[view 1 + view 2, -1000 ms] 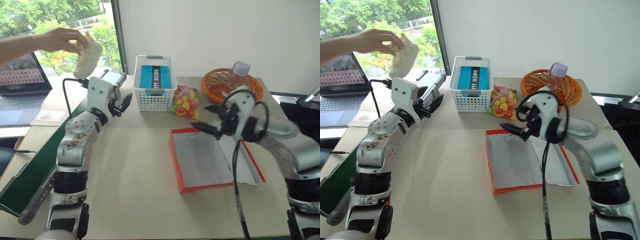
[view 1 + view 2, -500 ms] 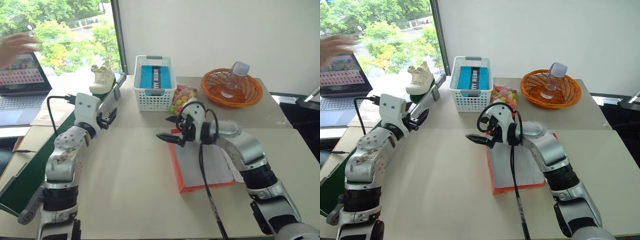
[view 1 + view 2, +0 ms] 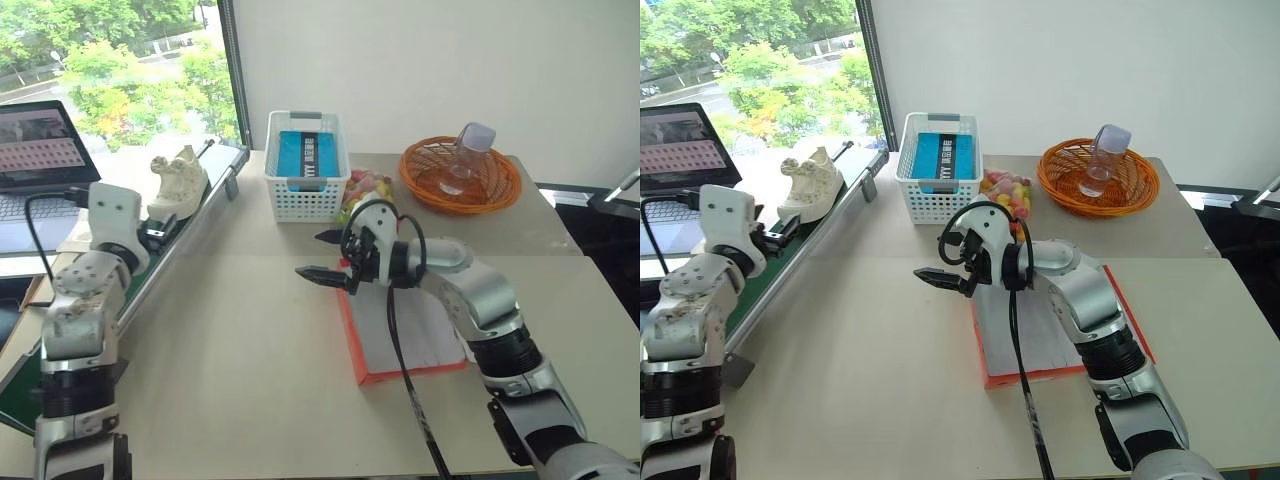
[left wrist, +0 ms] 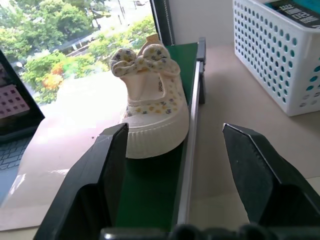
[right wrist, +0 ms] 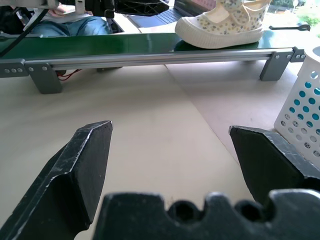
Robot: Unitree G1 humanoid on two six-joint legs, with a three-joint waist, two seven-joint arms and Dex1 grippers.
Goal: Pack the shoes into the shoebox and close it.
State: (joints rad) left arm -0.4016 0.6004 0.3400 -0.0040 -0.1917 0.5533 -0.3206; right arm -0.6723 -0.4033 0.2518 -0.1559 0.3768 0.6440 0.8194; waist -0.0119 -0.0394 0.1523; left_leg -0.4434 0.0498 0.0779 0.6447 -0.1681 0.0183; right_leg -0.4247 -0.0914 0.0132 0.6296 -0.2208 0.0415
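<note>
A single small cream-white child's shoe (image 4: 152, 107) with a bow on top and a thick pale sole stands upright on the green belt of the conveyor (image 3: 185, 235) at the surface's left edge. The left wrist view reveals its floral print; there the left pincer (image 4: 182, 165) is spread, the shoe's toe near one finger. The right pincer (image 3: 322, 256), spread and empty, hovers beside the flat red-orange cardboard shoebox (image 3: 352, 330), open on the beige surface (image 3: 250, 370).

Left gripper (image 3: 150, 232) sits at centre left, jaws spread apart and empty. Right gripper (image 3: 318, 255) reaches mid-frame, jaws gaping, empty.
</note>
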